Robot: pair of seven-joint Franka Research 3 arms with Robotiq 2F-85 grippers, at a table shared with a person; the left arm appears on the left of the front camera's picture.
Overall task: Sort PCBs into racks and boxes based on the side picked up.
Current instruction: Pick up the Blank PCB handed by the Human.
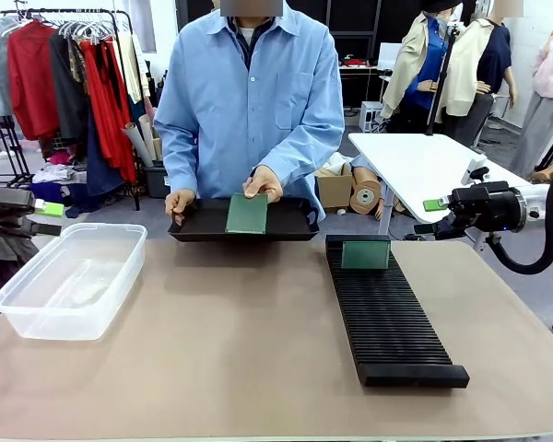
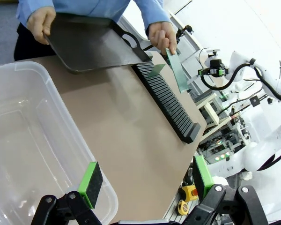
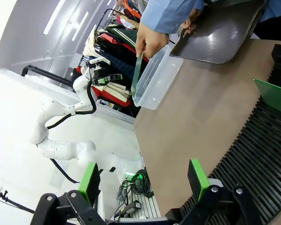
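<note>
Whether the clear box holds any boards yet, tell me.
Empty: the clear box shows only its bare translucent floor, no board inside.

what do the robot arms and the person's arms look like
Both robot arms are glossy white rounded segments with black cables alongside: right arm, left arm. Each ends in black jaws with bright green pads. The person wears a light blue collared shirt with long sleeves.

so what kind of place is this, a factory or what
Probably a robotics lab or test room rather than a factory: a white robot arm beside a table shared with a person, with hanging clothes and cardboard boxes behind.
</note>
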